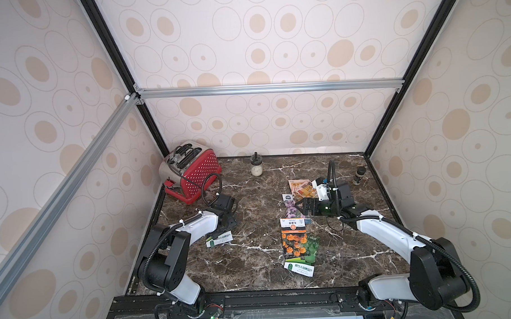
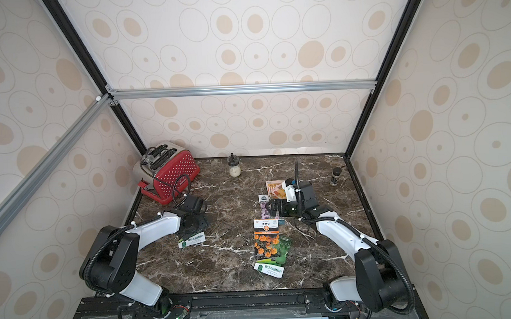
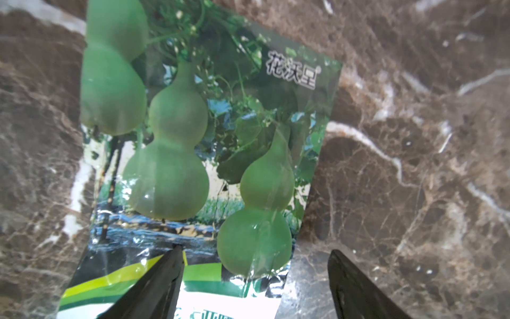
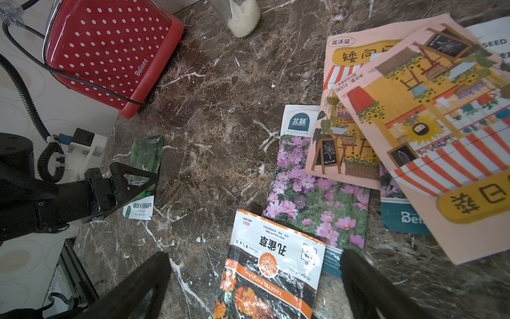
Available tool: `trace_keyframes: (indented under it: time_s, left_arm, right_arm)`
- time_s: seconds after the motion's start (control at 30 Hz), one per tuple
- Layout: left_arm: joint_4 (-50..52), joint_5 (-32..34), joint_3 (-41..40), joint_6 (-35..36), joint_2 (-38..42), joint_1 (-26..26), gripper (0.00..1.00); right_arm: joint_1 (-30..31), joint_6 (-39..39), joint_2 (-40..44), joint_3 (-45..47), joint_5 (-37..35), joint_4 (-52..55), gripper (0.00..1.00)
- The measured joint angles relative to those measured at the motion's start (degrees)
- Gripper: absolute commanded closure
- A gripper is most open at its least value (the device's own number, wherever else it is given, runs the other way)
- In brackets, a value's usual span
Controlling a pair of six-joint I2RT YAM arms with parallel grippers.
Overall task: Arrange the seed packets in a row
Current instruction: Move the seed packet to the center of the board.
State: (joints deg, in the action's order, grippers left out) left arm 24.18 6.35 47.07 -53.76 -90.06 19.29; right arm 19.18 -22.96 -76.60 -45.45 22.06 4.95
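A toaster [image 2: 170,176] is seen in the far left corner of the surface [image 2: 223,272], a jar [image 2: 234,168] by its far edge. The seed packets [image 2: 266,241] are scattered right of centre; one lone packet [image 2: 193,241] is laid apart leftward.

Red toaster [image 4: 110,52]: "Belinee"
Gourd packet [image 3: 193,143]: "花沃呈"
Purple-flower packet [image 4: 303,190]: "北蔬 BEISHU"
Marigold packet [image 4: 271,273]: "孔雀草", "TAGETES PATULA"
Peach shop-front packet [image 4: 345,132]: "花沃呈"
White packet [image 4: 491,36]: "SEED"

The left arm [image 1: 198,223] and right arm [image 1: 382,231] share glossy white shell links between bulky matt black joint housings. Ribbed black conduit [image 4: 23,94] loops along each, cinched by white zip ties [image 1: 413,234]. The left pincer [image 3: 255,251] and right pincer [image 4: 255,255] have black tapering fingers [image 4: 367,287]; a white bracket [image 4: 88,143] sits at each wrist.
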Motion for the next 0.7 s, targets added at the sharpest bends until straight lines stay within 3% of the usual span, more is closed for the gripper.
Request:
trace_keyframes:
  time_s: [0.23, 0.37, 0.53, 0.7]
  left_arm:
    - [7.2, 0.3, 6.9, 3.8, 3.0, 1.4, 0.16]
    - [6.4, -0.5, 10.5, 4.1, 3.4, 5.6, 0.17]
    - [3.5, -3.9, 10.3, 4.2, 0.6, 9.5, 0.17]
    - [0.8, -7.0, 7.5, 4.5, -0.3, 9.7, 0.17]
  right_arm:
    - [0.0, -0.1, 0.0, 0.0, 0.2, -0.6, 0.0]
    - [0.0, -0.1, 0.0, 0.0, 0.3, -0.8, 0.0]
    - [0.0, -0.1, 0.5, 0.0, 0.2, -0.6, 0.0]
    - [-0.2, -0.1, 1.2, 0.0, 0.2, -0.5, 0.0]
